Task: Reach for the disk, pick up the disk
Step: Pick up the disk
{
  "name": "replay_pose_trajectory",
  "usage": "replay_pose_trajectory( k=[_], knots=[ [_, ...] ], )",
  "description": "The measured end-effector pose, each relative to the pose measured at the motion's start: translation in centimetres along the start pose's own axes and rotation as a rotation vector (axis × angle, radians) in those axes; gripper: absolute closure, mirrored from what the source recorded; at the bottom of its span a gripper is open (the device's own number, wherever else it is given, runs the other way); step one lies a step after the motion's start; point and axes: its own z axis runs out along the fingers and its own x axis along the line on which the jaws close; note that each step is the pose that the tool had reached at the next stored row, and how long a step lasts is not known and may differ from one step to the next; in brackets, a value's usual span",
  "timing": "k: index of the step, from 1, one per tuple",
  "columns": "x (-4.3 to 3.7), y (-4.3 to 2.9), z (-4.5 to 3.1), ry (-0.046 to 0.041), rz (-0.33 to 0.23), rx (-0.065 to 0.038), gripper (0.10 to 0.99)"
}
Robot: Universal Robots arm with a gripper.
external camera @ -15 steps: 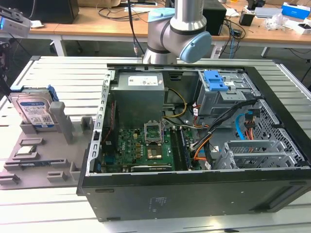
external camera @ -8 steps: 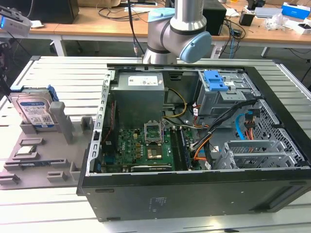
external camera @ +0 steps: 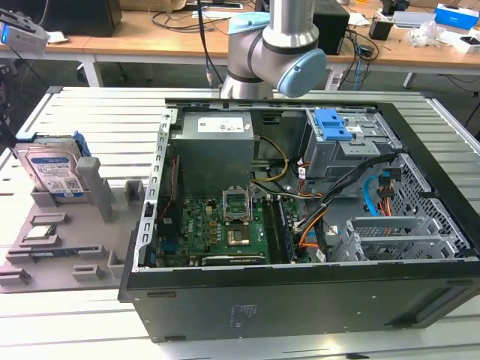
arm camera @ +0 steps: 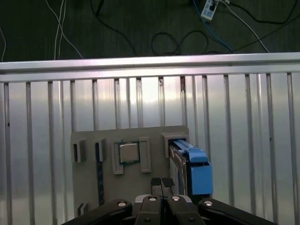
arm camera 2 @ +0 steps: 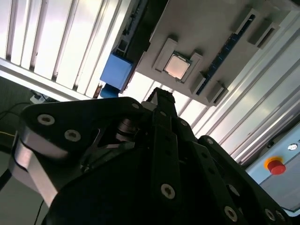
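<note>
On the exterior view's left, the disk stands on edge in a grey tray on the table, well apart from the arm rising beyond the PC case. Second wrist view: gripper looks down on the tray. First wrist view: fingers closed, empty, offset beside the disk; descending unopened and misaligned would likely tip it or miss it
</note>
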Motion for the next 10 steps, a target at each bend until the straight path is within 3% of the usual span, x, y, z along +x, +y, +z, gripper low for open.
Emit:
replay_pose_trajectory(
  k=[10],
  knots=[
    [0.0,0.0,0.0,0.0006,-0.018,0.0,0.98]
  ],
)
